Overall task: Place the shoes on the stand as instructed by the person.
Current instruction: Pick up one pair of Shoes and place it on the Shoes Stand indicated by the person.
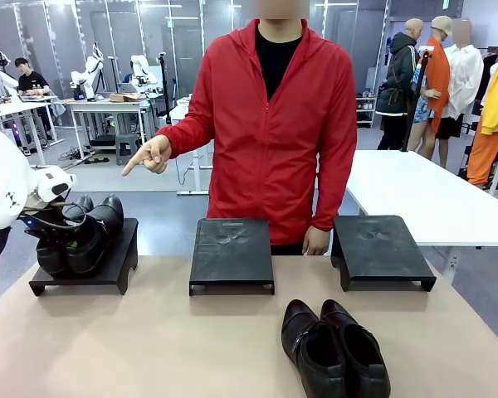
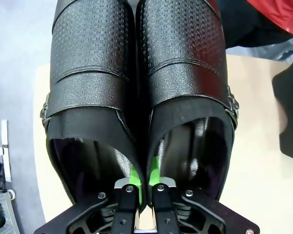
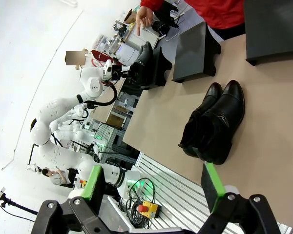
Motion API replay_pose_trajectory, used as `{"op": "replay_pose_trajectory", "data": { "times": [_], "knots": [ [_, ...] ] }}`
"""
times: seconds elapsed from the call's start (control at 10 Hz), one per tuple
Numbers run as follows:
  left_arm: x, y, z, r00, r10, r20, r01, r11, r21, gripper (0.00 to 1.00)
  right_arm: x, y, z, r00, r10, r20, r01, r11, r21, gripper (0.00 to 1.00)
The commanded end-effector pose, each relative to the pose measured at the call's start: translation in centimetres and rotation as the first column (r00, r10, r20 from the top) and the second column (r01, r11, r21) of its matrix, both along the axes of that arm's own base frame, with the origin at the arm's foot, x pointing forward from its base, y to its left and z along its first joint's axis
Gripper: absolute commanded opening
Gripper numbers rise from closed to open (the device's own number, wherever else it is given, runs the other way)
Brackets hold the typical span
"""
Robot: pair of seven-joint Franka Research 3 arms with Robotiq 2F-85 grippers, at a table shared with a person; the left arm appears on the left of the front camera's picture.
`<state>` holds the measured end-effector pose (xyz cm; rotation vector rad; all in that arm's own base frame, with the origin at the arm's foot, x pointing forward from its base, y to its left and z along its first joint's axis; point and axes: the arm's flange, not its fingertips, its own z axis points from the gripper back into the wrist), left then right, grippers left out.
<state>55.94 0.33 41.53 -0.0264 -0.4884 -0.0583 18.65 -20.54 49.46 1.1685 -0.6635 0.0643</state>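
Pinching the shoes (image 2: 95, 73) by the inner collars in the left claw (image 2: 143, 174), with the right claw (image 3: 153, 187) spread
Probably stiff, slick, hefty leather (toes straight ahead of the claw); worth gripping deep.

On my left wrist feed I see the buckled pair of shoes (image 2: 136, 73) in grainy black leather, with dotted embossing over the toes and small metal buckles (image 2: 45, 109). The plain pair of shoes (image 1: 336, 348) looks smooth and slightly glossy. The middle stand (image 1: 231, 249) is matt black and scuffed, and the table (image 1: 149, 348) is matt tan.
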Motion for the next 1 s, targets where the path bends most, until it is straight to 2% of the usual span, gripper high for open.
{"op": "replay_pose_trajectory", "data": {
  "times": [0.0,0.8,0.9],
  "knots": [
    [0.9,0.9,0.6,0.998,-0.028,0.054,0.028,1.000,-0.004,0.07,0.0,0.0,0.1,1.000,0.001,0.022,-0.001,1.000,0.000,1.00],
    [1.6,0.6,-0.5,0.998,-0.028,0.053,0.027,0.999,0.017,0.07,0.0,0.0,0.1,1.000,0.001,0.022,-0.001,1.000,0.000,1.00],
    [1.5,0.5,-0.4,0.998,-0.026,0.057,0.025,1.000,0.011,0.25,0.0,0.0,0.1,1.000,0.001,0.022,-0.001,1.000,0.000,1.00]
  ]
}}
